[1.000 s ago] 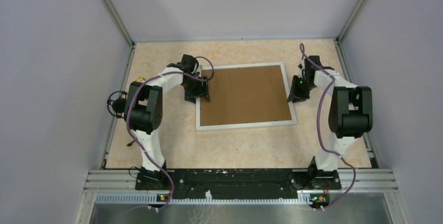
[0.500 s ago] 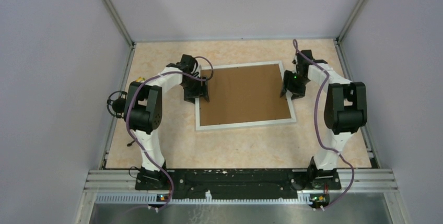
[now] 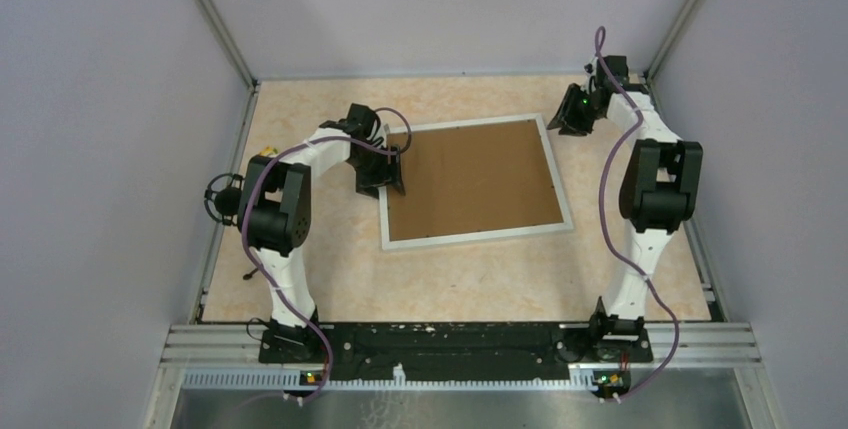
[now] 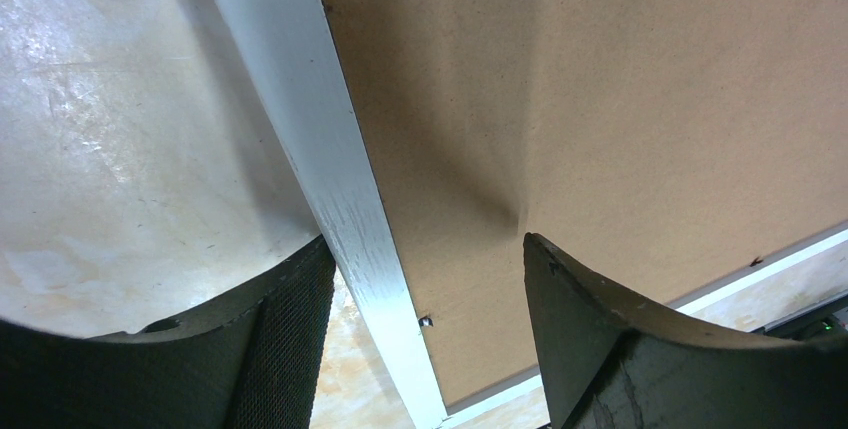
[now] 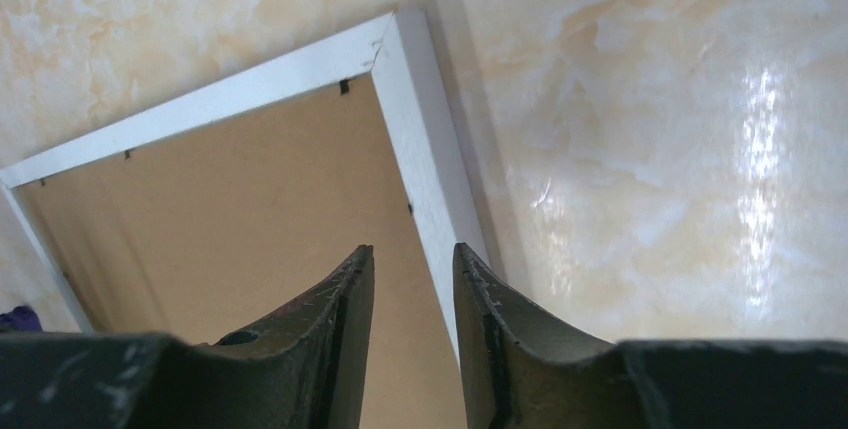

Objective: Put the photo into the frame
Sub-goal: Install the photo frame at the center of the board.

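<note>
The frame [image 3: 480, 234] lies face down on the table, thin white bars around a plain brown backing board [image 3: 475, 179]. The photo is hidden. My left gripper [image 3: 386, 179] is open and straddles the frame's left bar [image 4: 300, 89]: one finger stands outside the bar, the other over the board [image 4: 600, 79]. My right gripper [image 3: 570, 121] hovers above the frame's far right corner [image 5: 425, 149], jaws a little apart, holding nothing. The board also shows in the right wrist view [image 5: 230, 209].
Grey enclosure walls close in the table at the left, back and right. A metal rail [image 3: 460, 341] with both arm bases runs along the near edge. Purple cables hang from both arms. Bare marbled tabletop [image 3: 450, 284] lies in front of the frame.
My right gripper has left the frame's right bar and moved back and up to the far right corner. The frame has shifted slightly to the right. The left gripper has stayed at the left bar.
</note>
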Robot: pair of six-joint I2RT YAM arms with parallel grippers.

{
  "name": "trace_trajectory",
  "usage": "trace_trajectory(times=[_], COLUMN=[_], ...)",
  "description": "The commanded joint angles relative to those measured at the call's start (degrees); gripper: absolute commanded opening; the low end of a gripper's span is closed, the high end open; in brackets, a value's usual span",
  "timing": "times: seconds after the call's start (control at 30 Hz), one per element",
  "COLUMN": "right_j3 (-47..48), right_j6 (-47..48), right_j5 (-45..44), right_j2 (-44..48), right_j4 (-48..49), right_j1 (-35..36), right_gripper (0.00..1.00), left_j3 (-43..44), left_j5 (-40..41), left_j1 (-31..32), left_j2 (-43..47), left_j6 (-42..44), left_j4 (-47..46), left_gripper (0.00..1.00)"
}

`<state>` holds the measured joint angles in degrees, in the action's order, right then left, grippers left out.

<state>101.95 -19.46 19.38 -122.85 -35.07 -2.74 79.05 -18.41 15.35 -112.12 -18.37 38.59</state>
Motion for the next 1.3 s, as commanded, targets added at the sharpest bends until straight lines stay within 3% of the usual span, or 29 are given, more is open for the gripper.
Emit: trace_trajectory(times=[0.0, 0.17, 0.77, 1.0, 1.27], right_j3=[7.89, 8.47, 1.14, -0.37, -1.66], right_j6=[1.62, 2.73, 5.02, 4.9, -0.64], right_j5=[-0.25, 0.1, 1.76, -2.73, -16.73], right_j2=[-5.11, -6.79, -7.05, -8.07, -11.87], right_j4=[-2.83, -3.86, -2.25, -3.91, -6.12], right_j1=[0.28, 0.26, 1.64, 6.61, 16.2], right_gripper=[0.32, 0.27, 0.26, 0.26, 0.27], left_j3=[0.0, 0.12, 0.01, 0.05, -0.56], left_j5=[-2.42, -2.56, -3.73, -4.47, -6.63], left_j1=[0.55, 0.55, 0.47, 0.47, 0.63], left_j2=[0.72, 0.23, -0.03, -0.13, 0.31], left_j6=[-0.53, -0.53, -0.7, -0.79, -1.24], left_j4=[-2.04, -2.03, -2.36, -2.47, -3.36], left_gripper=[0.73, 0.73, 0.72, 0.72, 0.72])
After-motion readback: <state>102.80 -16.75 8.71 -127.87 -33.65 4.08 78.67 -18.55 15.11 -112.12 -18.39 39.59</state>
